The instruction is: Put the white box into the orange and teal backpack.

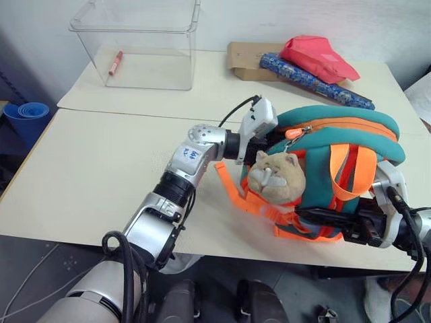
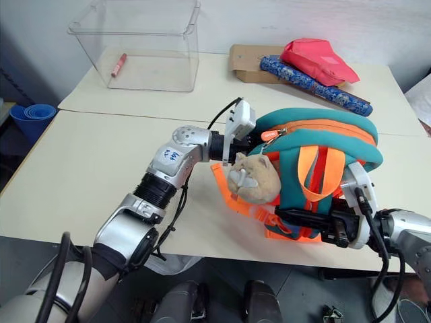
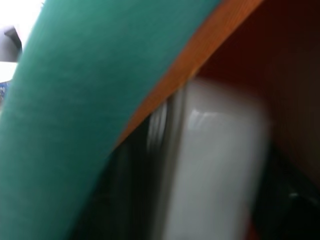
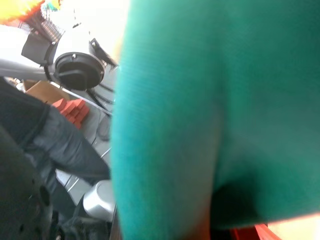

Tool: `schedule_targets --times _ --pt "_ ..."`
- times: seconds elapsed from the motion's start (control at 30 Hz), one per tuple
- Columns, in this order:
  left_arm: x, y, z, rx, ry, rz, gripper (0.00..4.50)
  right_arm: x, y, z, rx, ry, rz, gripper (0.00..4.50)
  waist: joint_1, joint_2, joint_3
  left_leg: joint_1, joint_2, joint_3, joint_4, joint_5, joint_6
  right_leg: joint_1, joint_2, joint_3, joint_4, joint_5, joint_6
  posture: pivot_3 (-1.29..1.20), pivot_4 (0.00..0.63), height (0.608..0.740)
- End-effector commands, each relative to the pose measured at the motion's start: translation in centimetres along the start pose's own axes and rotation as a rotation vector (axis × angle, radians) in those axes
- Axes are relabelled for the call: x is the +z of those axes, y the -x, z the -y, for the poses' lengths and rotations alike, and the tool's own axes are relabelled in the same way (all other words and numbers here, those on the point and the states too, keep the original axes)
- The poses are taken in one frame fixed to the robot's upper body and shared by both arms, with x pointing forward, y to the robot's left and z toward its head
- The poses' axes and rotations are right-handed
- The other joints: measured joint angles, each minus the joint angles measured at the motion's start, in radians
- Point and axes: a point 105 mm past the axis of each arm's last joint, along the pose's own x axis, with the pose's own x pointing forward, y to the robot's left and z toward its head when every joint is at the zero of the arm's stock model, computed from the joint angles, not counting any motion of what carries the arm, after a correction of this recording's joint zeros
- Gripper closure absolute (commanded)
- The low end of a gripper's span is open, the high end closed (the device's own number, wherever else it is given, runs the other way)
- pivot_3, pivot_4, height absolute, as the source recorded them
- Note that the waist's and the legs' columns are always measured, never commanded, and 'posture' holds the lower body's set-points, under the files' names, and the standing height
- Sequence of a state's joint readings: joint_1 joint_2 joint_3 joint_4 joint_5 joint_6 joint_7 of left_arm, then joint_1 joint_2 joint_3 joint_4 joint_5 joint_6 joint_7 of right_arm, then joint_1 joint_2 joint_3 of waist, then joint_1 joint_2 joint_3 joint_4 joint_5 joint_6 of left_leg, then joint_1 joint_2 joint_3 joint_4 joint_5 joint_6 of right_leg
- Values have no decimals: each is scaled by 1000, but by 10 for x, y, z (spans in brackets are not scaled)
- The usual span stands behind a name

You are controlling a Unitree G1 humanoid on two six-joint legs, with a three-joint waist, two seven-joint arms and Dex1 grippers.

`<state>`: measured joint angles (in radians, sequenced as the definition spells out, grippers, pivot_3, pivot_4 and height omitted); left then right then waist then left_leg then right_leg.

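Backpack fabric frames our task: on the left of the head views, our left arm reaches across the pale surface point(image 1: 81, 175) and its wrist disappears into the mouth of the orange and teal backpack point(image 1: 337, 128), which lies on its side near the front edge with its opening turned toward that arm. We cannot tell whether the left pincer is released or clenched, since the bag hides it. A beige plush animal point(image 1: 273, 176) hangs at the front of the backpack, just below the opening. At the far right our right pincer point(image 1: 316, 217) lies level under the bag's near side, clenched on the orange strap webbing there.

From the left wrist we see what the head views hide: the white box point(image 3: 220, 175) sits inside the backpack, beneath the teal rim and orange lining, its long axis running deeper into the bag. From the right wrist we see teal fabric close up.
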<state>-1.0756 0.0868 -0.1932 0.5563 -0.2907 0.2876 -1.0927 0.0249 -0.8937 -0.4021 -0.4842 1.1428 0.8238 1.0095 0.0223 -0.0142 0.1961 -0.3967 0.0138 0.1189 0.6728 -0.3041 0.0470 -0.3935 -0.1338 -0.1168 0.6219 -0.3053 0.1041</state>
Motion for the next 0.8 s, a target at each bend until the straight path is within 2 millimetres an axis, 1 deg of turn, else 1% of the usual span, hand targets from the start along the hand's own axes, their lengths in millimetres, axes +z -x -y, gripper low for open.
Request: schedule_targets --times 0.03,0.07,0.17,0.23,0.3,0.37,0.43,0.47,0.57,0.67,0.8 --pt "26 47 3 -52 -84 108 406 6 -3 3 -39 56 46 4500 -6 0 0 0 0 0 0 0 0 0 0 0 0 0 0 0 150 740" --pt "24 61 5 -71 -100 86 159 7 -4 5 -52 67 59 4500 -10 0 0 0 1 0 0 0 -1 0 1 0 0 0 0 0 150 740" --pt "19 97 17 -138 -105 28 159 7 -7 9 -74 80 80 4500 -15 1 0 0 1 0 0 1 -2 -1 2 -2 2 0 -1 0 150 740" --pt "20 112 26 -149 -122 15 159 7 -10 14 -92 91 89 4500 -15 1 0 0 1 0 0 1 -2 0 2 -3 4 0 -1 0 150 740" --pt "22 117 36 -151 -132 27 159 7 -12 18 -104 101 94 4500 -4 1 0 -1 -1 -2 2 0 0 1 2 -3 4 0 -1 0 150 740" --pt "22 115 46 -164 -135 29 159 7 -14 22 -112 107 98 4500 2 1 0 -5 -1 -4 8 -1 1 1 1 -4 4 0 0 0 150 740" --pt "19 106 57 -173 -155 27 159 6 -16 23 -109 107 100 4500 4 1 0 -7 -1 -7 10 -2 2 1 1 -4 4 1 2 0 150 740" --pt "17 98 60 -154 -165 33 159 6 -17 23 -105 106 100 4500 5 1 0 -7 -2 -7 10 -2 2 1 1 -4 4 2 2 0 150 740" --pt "16 78 59 -90 -186 81 159 6 -18 24 -94 104 100 4500 5 1 0 -7 -2 -8 10 -2 3 2 0 -4 4 2 3 0 150 740" --pt "22 64 58 -58 -181 157 159 6 -19 23 -84 102 100 4500 3 1 0 -7 -2 -8 10 -2 3 2 1 -4 4 2 3 0 150 740" --pt "16 48 54 -22 -202 146 159 6 -20 21 -74 100 104 4500 1 1 -1 -7 -1 -7 10 -2 3 2 2 -4 4 2 3 0 150 740"
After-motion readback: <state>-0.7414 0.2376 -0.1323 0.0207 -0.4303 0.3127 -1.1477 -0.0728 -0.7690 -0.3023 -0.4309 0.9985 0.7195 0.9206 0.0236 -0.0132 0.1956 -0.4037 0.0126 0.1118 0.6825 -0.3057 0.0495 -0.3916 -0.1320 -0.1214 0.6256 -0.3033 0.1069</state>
